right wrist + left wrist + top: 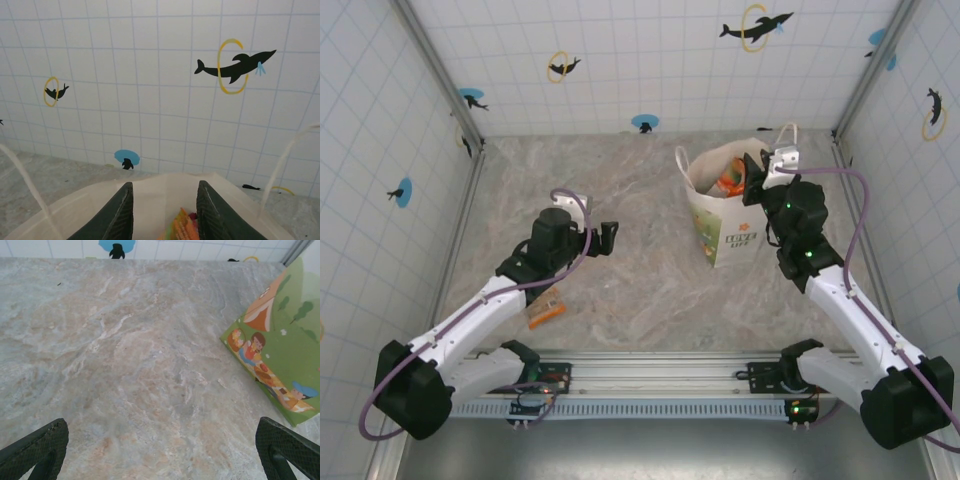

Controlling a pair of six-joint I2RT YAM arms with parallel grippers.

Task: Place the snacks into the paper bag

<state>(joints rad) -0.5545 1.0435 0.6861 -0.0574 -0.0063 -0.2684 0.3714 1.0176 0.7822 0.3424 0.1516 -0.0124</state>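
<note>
The paper bag stands upright at the back right of the table, its mouth facing up and its printed side showing in the left wrist view. Orange and green snacks lie inside it. My right gripper hangs over the bag's mouth. Its fingers stand apart in the right wrist view, and my right gripper is open above an orange packet down inside the bag. One orange snack packet lies on the table beside the left arm. My left gripper is wide open and empty.
Tiled walls close off the table on the left, back and right. The bag's thin loop handles rise on both sides of my right gripper. Bare marbled tabletop stretches between my left gripper and the bag.
</note>
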